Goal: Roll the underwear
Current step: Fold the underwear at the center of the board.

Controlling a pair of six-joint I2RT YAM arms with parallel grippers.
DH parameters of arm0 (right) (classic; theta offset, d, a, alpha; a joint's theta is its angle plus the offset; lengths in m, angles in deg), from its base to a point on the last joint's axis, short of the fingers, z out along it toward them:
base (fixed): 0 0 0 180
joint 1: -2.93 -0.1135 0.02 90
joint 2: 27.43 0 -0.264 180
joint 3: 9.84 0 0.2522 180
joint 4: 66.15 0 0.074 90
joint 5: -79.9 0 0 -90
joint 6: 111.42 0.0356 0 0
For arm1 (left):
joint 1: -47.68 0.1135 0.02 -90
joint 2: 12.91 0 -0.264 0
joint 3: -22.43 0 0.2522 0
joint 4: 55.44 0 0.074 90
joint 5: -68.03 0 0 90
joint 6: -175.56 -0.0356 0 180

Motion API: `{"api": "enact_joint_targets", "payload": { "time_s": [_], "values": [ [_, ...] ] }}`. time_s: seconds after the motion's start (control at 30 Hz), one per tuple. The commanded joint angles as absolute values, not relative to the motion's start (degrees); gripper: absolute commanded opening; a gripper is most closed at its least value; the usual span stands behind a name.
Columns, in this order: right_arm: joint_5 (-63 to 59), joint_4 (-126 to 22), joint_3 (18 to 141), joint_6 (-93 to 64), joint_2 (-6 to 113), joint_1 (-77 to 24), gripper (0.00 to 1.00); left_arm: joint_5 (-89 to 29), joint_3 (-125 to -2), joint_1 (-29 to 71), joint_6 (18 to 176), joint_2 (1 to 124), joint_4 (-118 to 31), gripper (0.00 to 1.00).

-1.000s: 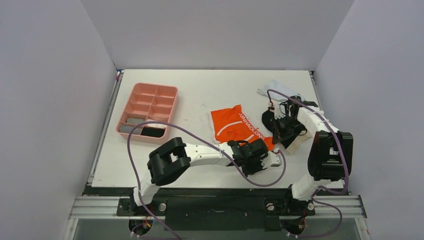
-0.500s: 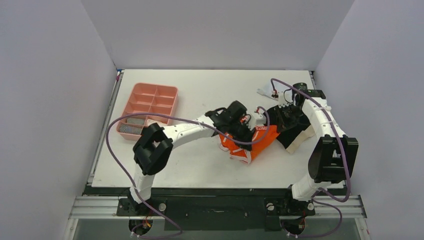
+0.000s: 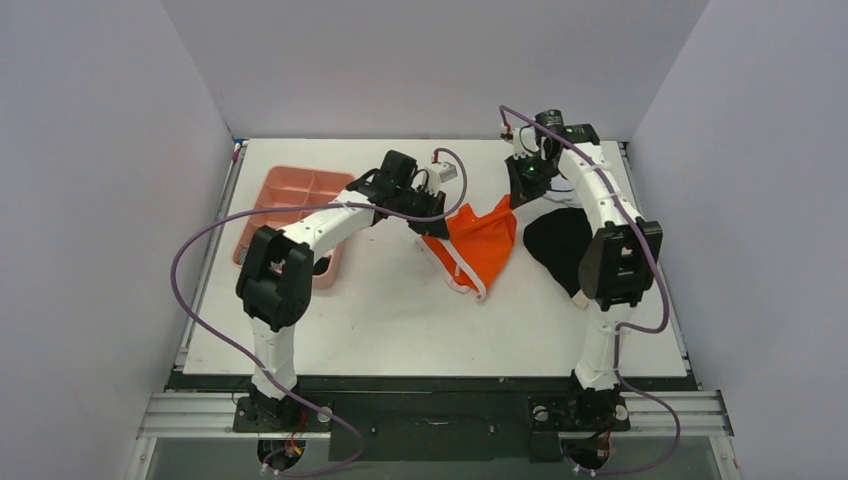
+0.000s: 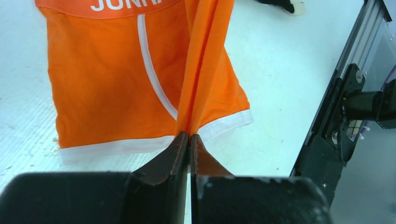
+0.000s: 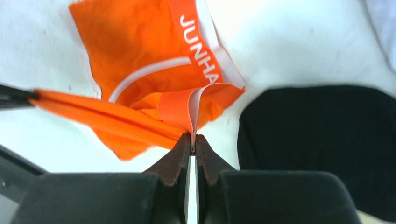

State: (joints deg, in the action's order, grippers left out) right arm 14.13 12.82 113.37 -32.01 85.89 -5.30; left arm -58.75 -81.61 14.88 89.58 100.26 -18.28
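On the white table [image 3: 400,320] the black underwear [image 3: 556,245] lay flat at the right. Beside it the orange underwear [image 3: 480,240] hung stretched between the left gripper [image 4: 189,136] and right gripper [image 5: 192,138], both clamped on its edges; its hem seemingly brushed the table.

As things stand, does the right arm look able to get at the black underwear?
Not yet, probably: the right gripper is shut on the orange underwear. The black underwear lies uncovered beside it, so the way looks free once it lets go.
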Motion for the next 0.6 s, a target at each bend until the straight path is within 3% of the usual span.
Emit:
{"api": "enact_joint_targets", "payload": {
  "time_s": [0.0,0.2,0.57],
  "values": [
    [10.84,13.6,125.67,-27.21,94.25,-7.33,0.0,-59.62,-83.52,17.4,87.8,101.57,-18.51,0.0],
    [8.95,14.83,135.35,-25.92,102.46,-10.59,0.07,-58.41,-81.67,19.05,87.17,102.82,-18.82,0.0],
    [7.88,8.37,138.97,-22.75,106.49,-15.26,0.11,-52.65,-75.31,21.51,88.17,102.15,-23.13,0.0]
  ]
}}
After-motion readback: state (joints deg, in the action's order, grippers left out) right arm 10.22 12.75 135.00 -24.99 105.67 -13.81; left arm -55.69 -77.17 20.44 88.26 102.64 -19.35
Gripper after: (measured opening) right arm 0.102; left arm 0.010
